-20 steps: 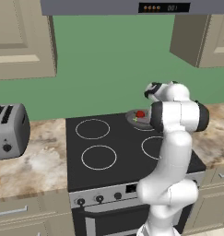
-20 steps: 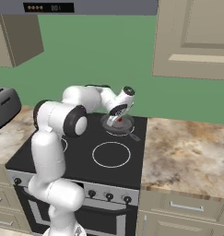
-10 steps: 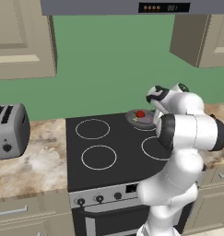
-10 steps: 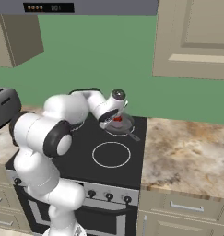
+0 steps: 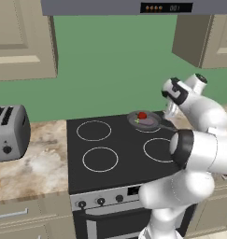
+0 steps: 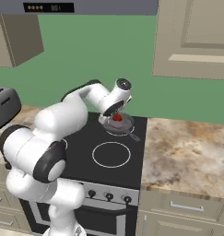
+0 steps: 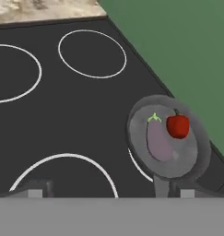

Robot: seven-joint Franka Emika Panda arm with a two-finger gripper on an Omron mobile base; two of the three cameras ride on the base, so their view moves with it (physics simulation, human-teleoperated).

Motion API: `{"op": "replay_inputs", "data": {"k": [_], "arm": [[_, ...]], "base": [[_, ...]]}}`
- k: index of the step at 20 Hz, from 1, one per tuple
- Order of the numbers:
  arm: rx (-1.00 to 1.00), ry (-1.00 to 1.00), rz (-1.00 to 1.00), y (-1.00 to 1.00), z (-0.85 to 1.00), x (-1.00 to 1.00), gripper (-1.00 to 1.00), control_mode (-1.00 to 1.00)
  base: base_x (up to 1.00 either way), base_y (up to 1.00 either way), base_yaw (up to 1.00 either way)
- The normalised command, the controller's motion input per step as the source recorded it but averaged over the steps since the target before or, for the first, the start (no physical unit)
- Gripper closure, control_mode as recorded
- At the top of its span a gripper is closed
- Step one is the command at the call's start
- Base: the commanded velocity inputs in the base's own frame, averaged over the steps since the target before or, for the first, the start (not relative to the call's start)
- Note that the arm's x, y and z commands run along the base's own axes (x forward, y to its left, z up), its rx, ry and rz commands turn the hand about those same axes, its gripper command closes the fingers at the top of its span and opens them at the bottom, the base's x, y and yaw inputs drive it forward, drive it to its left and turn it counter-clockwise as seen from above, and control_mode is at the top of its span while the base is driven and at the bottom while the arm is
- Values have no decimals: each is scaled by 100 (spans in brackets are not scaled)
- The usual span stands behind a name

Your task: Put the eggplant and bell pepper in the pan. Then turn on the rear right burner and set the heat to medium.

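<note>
Both the dull purple eggplant (image 7: 158, 140) and small red bell pepper (image 7: 178, 126) sit in the shallow grey pan (image 7: 198, 156), gripper (image 7: 109, 190) fingers spread wide and empty, so next up looks like reaching for the stove's burner knob (image 6: 127, 199).

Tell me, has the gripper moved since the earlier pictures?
Yes. The gripper has risen from just over the pan and now hangs open off its right side.

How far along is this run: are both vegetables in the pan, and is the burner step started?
Done: the eggplant and bell pepper both lie in the pan, which sits on the rear right burner. In hand: nothing; the gripper hangs off the pan's right side with jaws open and empty. Left: turning that burner on to medium; the knobs on the stove front look untouched, with the arm nowhere near them.
</note>
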Motion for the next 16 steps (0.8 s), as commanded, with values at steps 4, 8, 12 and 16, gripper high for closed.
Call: {"op": "replay_inputs", "data": {"k": [4, 8, 12, 16], "arm": [[23, 0, 0, -61, 0, -100, -100, -100], [25, 0, 0, -55, 0, -100, -100, -100], [28, 1, -3, -44, 0, -100, -100, -100], [28, 1, -5, -40, 0, -100, -100, -100]], "base": [[0, 0, 0], [0, 0, 0], [0, 0, 0], [0, 0, 0]]}}
